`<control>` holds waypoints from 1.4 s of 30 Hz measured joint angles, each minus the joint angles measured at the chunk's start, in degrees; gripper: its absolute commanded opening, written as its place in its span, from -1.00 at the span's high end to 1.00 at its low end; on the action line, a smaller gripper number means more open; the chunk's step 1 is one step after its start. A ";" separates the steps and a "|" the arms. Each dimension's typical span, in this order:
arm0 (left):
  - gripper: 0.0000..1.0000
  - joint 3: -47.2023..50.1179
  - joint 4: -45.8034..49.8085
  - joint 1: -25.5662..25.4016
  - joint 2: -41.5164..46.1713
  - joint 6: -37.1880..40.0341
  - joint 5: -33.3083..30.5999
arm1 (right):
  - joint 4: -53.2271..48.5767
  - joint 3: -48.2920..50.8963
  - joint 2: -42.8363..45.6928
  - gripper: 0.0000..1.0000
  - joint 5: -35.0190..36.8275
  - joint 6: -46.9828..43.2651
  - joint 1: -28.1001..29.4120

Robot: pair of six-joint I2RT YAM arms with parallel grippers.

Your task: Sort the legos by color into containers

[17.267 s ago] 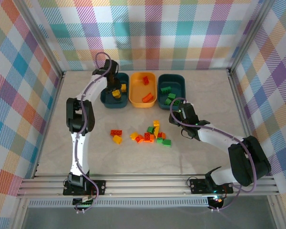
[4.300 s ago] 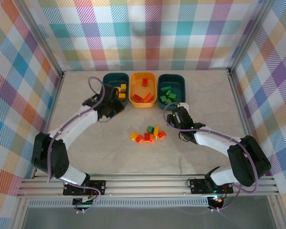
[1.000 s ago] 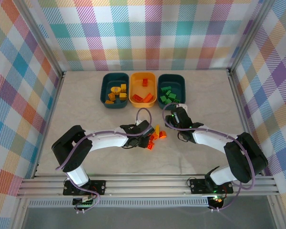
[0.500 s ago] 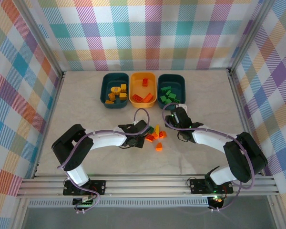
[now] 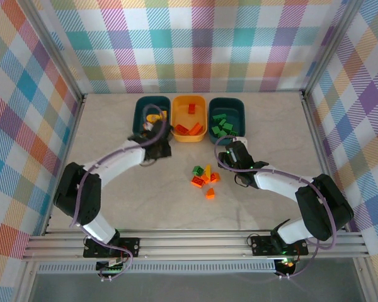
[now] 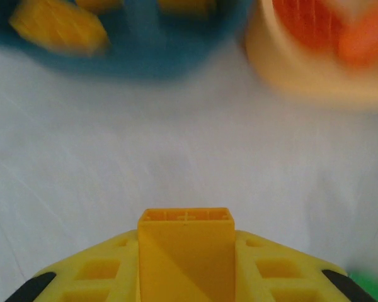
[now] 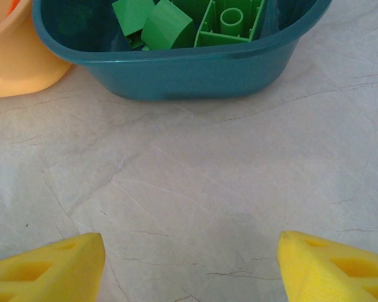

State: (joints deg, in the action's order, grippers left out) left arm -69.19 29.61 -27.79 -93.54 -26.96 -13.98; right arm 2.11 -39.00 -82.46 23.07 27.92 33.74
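Observation:
My left gripper hovers just in front of the left dark teal tub, shut on a yellow lego. That tub is blurred in the left wrist view, with yellow legos inside. The yellow-orange tub holds red-orange legos. The right teal tub holds green legos. My right gripper stands open over bare table just in front of it, its fingers wide apart. A small pile of loose legos lies mid-table.
One orange brick lies apart, just below the pile. The three tubs stand in a row near the back wall. Aluminium frame rails border the marble-look table, and the yellow-orange tub's corner sits left of my right gripper.
My left gripper has lifted a yellow lego from the pile and carried it up and left to the left teal tub. One orange brick got knocked loose. The right arm stayed put.

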 measured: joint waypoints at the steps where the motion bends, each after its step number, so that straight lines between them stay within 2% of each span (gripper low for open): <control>1: 0.58 -3.34 0.24 2.67 -1.18 -0.31 0.50 | -0.02 0.00 0.00 -0.45 -0.02 0.00 0.00; 6: 0.60 -24.02 3.85 11.54 -16.04 -0.46 3.37 | -0.04 0.00 0.22 -0.45 0.02 0.00 0.00; 10: 0.41 -34.36 7.50 15.08 -27.15 -0.24 6.99 | -0.04 0.00 1.03 -0.45 0.04 -0.02 0.00; 11: 0.28 -35.74 8.68 15.50 -28.83 -0.13 7.48 | -0.04 0.00 1.20 -0.46 0.02 -0.02 0.00; 12: 0.02 -37.29 10.27 15.72 -30.38 0.24 7.80 | -0.04 0.00 1.29 -0.46 0.02 -0.04 0.00; 15: -0.40 -40.57 13.16 15.63 -32.20 1.46 9.38 | -0.07 0.00 1.29 -0.47 -0.09 -0.04 0.00; 18: -0.78 -40.17 13.14 15.41 -29.86 2.14 11.15 | -0.11 0.00 1.36 -0.47 -0.48 -0.04 0.00; 20: -0.91 -36.28 11.39 15.26 -25.27 2.01 12.41 | -0.20 0.00 1.66 -0.48 -0.85 -0.07 0.07; 22: -0.97 -28.70 8.11 14.75 -17.00 1.42 13.70 | -0.20 0.00 2.08 -0.47 -0.92 -0.17 0.59; 29: -1.00 6.93 -7.39 7.72 20.13 -4.52 15.61 | -0.59 -1.55 1.09 -0.41 -1.31 -2.58 6.56; 33: -1.00 27.36 -12.87 7.04 31.52 -10.01 16.48 | -1.01 -4.35 -1.99 -0.34 -3.54 -3.19 8.85; 35: -1.00 35.89 -12.50 7.06 35.65 -12.28 16.50 | -1.95 -5.92 -4.04 -0.32 -4.52 -3.17 9.60; 38: -1.00 44.30 -9.35 7.02 44.92 -14.73 16.52 | -3.54 -8.66 -7.98 -0.25 -5.40 -3.19 10.25; 42: -1.00 48.13 -7.45 7.02 56.30 -17.03 16.50 | -5.90 -12.15 -12.55 -0.01 -5.81 -3.23 10.27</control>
State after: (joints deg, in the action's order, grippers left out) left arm -21.06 22.15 -20.78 -37.23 -43.99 2.52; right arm -3.79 -51.16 -95.00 17.26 24.69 44.01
